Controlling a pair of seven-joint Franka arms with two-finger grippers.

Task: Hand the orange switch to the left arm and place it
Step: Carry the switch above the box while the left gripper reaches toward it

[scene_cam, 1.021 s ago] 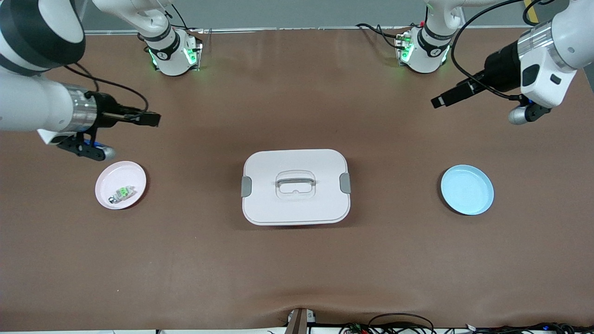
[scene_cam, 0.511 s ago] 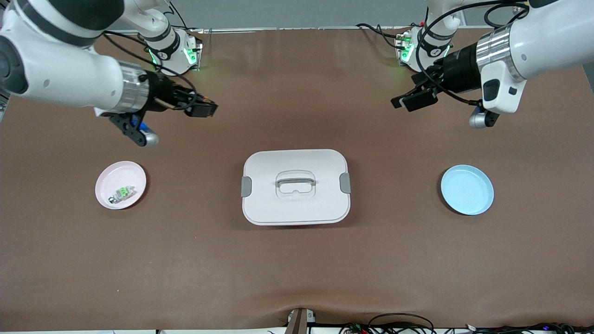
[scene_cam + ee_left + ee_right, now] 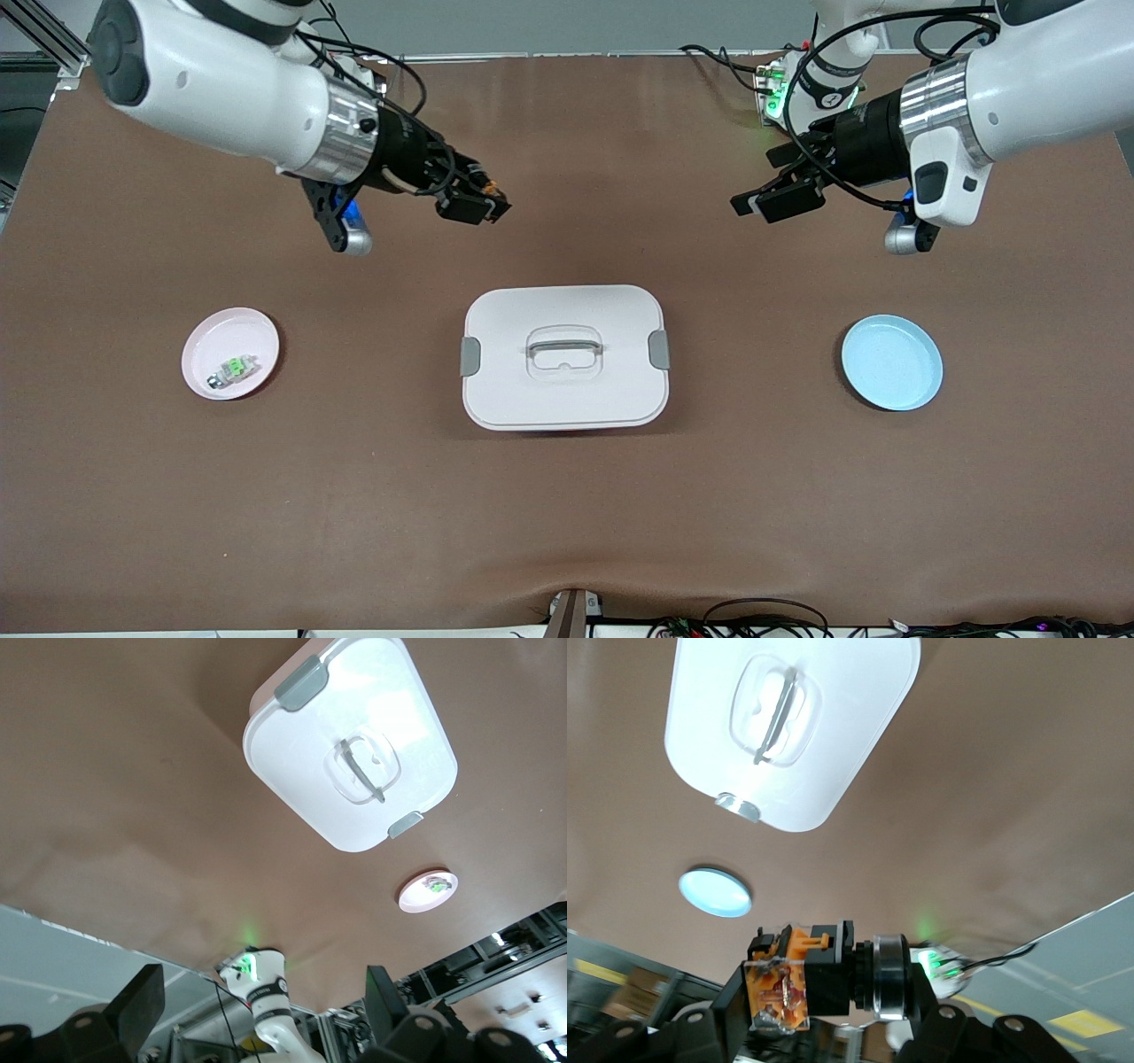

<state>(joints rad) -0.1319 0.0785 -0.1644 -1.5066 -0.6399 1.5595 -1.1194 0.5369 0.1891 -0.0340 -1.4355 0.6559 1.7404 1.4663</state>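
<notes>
I see the right gripper [image 3: 485, 200] in the air near the white rounded-rectangular box [image 3: 564, 356] with grey side clips, toward the right arm's end, its fingers [image 3: 735, 1003] clamped on the small black switch with an orange face [image 3: 788, 979]. The left gripper [image 3: 772, 197] hangs toward the box's other end, fingers [image 3: 142, 997] spread apart around nothing. I read no lettering.

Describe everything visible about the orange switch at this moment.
The orange switch is a small blocky part with an orange and clear front, showing metal pieces inside, joined to a black body and a silvery ring. It is clamped between the fingers of the right gripper, held in the air over bare table, farther from the front camera than the box. Only the gripper touches it. From the front only an orange speck shows.
</notes>
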